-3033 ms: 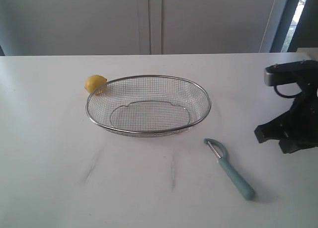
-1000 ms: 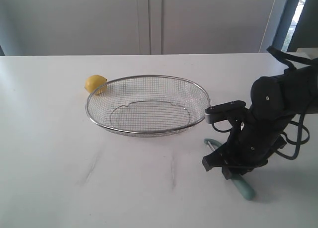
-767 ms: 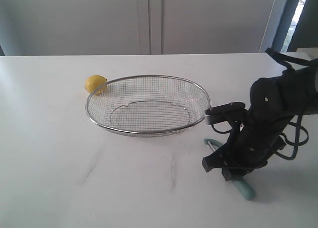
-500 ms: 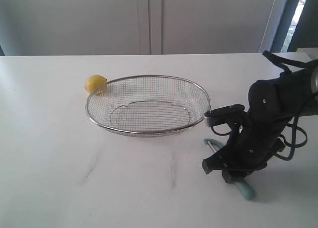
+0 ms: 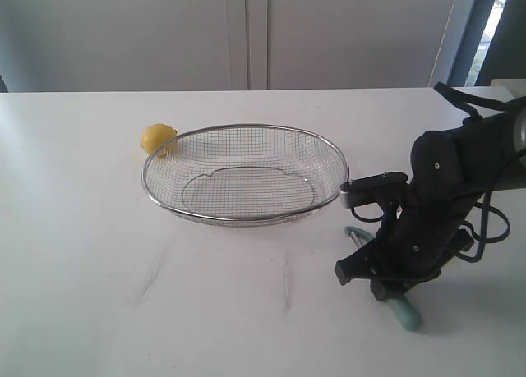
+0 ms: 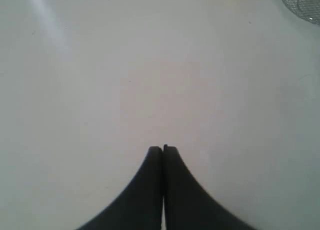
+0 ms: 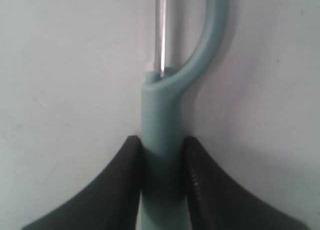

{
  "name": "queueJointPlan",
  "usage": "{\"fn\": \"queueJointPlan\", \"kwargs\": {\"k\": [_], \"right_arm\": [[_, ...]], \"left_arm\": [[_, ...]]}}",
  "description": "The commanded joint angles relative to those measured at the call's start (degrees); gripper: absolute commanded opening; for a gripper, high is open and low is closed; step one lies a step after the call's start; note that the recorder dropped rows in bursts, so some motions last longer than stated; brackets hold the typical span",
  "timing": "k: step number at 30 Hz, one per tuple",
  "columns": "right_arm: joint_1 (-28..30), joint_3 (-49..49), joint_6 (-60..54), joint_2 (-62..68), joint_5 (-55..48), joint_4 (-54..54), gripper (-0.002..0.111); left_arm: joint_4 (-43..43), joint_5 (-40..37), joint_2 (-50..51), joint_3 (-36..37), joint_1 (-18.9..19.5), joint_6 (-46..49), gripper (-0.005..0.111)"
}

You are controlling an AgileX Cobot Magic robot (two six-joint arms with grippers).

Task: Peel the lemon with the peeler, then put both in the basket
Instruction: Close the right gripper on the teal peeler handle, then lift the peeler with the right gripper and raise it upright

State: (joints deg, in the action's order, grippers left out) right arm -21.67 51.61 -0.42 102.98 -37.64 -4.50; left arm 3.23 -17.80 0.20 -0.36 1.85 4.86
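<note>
The pale teal peeler [image 5: 404,314] lies on the white table to the right of the basket, its curved head [image 5: 355,232] pointing toward the basket. My right gripper [image 5: 380,285] is down over its handle. In the right wrist view both fingers press the sides of the peeler's handle [image 7: 161,115], so the right gripper [image 7: 161,142] is shut on it. The yellow lemon [image 5: 157,138] rests on the table against the far left rim of the wire mesh basket [image 5: 246,218], which holds nothing. My left gripper [image 6: 163,149] hangs shut over bare table and does not show in the exterior view.
The right arm's black links and cables [image 5: 460,172] rise over the right side of the table. A corner of the basket [image 6: 305,2] shows at the edge of the left wrist view. White table [image 5: 99,270] stretches left of and in front of the basket.
The right arm came in from the table's right edge and lowered over the peeler's handle. During the last second it settled there, and the peeler's head shifted slightly.
</note>
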Motion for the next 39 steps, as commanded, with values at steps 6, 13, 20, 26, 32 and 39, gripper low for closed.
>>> {"fn": "queueJointPlan", "kwargs": {"k": [6, 13, 20, 26, 32, 39], "right_arm": [[-0.08, -0.33, 0.99, 1.02, -2.14, -0.04, 0.000], [-0.08, -0.33, 0.86, 1.02, -2.33, -0.05, 0.000], [-0.08, -0.33, 2.98, 1.02, -2.20, -0.17, 0.000], [-0.08, -0.33, 3.72, 1.02, -2.48, -0.17, 0.000], [-0.08, -0.33, 4.29, 1.02, -2.37, -0.17, 0.000], [-0.08, -0.33, 5.64, 1.02, -2.49, -0.17, 0.000]], "left_arm": [[-0.02, 0.15, -0.20, 0.36, -0.30, -0.34, 0.000], [-0.02, 0.15, -0.20, 0.36, -0.30, -0.34, 0.000], [-0.02, 0.15, -0.20, 0.36, -0.30, -0.34, 0.000], [-0.02, 0.15, -0.20, 0.36, -0.30, -0.34, 0.000], [-0.02, 0.15, -0.20, 0.36, -0.30, -0.34, 0.000], [-0.02, 0.15, -0.20, 0.36, -0.30, -0.34, 0.000]]}}
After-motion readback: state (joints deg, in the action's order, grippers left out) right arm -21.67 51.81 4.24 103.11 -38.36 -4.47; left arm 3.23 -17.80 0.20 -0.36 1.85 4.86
